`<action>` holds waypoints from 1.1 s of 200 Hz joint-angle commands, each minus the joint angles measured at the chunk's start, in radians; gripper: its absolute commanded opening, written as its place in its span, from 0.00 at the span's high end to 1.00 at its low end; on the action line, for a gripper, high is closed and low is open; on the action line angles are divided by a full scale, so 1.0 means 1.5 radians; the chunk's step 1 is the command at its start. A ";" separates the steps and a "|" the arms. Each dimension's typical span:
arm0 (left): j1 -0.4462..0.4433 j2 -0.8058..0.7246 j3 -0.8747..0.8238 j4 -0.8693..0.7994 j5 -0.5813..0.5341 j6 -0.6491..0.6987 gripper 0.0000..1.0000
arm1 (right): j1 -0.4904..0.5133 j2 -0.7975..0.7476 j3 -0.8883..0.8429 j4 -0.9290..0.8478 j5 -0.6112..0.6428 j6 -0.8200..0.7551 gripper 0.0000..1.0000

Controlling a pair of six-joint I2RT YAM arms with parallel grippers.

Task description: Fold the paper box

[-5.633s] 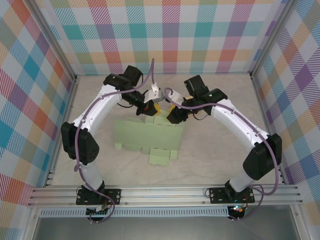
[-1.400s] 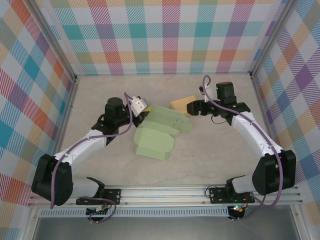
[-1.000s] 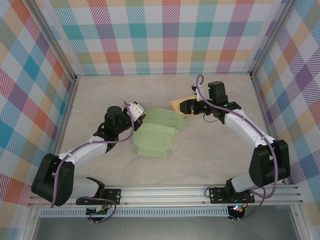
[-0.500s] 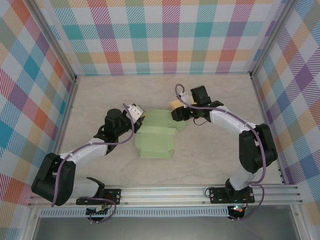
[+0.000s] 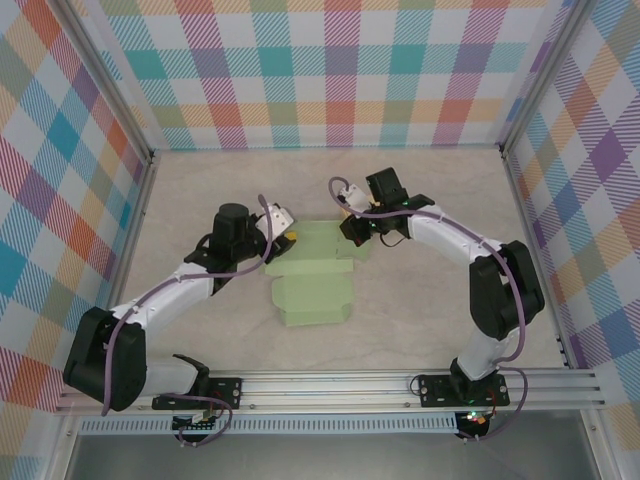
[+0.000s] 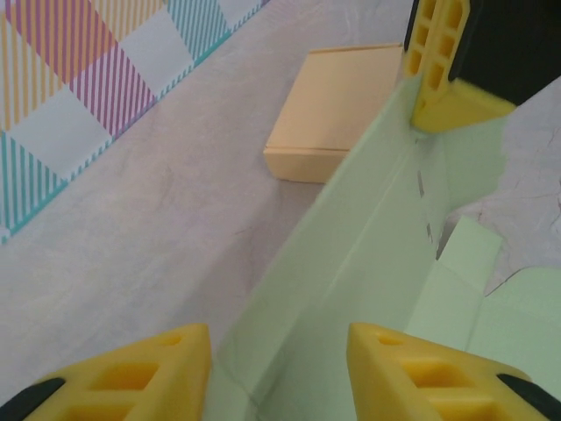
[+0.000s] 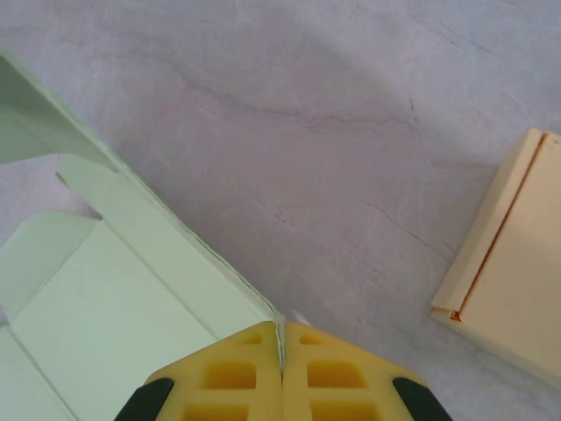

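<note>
The pale green paper box [image 5: 312, 283] lies partly folded at the table's middle, one wall [image 6: 351, 263] standing upright along its far side. My right gripper [image 7: 282, 338] is shut on the top edge of that wall at its right end [image 5: 350, 230]. My left gripper [image 6: 279, 355] is open at the wall's left end [image 5: 283, 242]. The wall runs between its yellow fingers [image 6: 166, 368] without being pinched. The right gripper's yellow fingertips [image 6: 443, 66] appear clamped on the far end of the wall in the left wrist view.
A flat tan box [image 6: 342, 105] lies on the table just beyond the green wall, close to my right gripper, and shows again as a tan box [image 7: 513, 263] on that side. Plaid walls [image 5: 340, 70] enclose the table.
My right gripper moved left from the tan box and closed on the green wall. My left gripper opened and released the wall. The box shifted slightly.
</note>
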 commanded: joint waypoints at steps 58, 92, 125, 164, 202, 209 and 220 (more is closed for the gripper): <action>0.006 0.107 0.227 -0.322 0.054 0.175 0.54 | 0.007 0.001 0.032 -0.043 -0.009 -0.091 0.95; 0.005 0.106 0.211 -0.307 0.063 0.176 0.54 | 0.007 0.008 0.040 -0.044 -0.014 -0.092 0.95; 0.005 0.136 0.224 -0.298 0.030 0.179 0.54 | 0.008 0.003 0.040 -0.044 -0.027 -0.098 0.95; 0.005 0.180 0.269 -0.327 0.030 0.191 0.60 | 0.007 0.005 0.044 -0.049 -0.026 -0.102 0.94; -0.003 0.186 0.266 -0.337 0.022 0.195 0.84 | 0.007 0.007 0.044 -0.039 -0.015 -0.088 0.88; -0.007 0.184 0.259 -0.337 0.019 0.197 0.83 | 0.008 0.006 0.042 -0.033 -0.009 -0.082 0.88; -0.013 0.180 0.244 -0.327 0.011 0.197 0.80 | 0.008 0.006 0.039 -0.025 -0.001 -0.074 0.88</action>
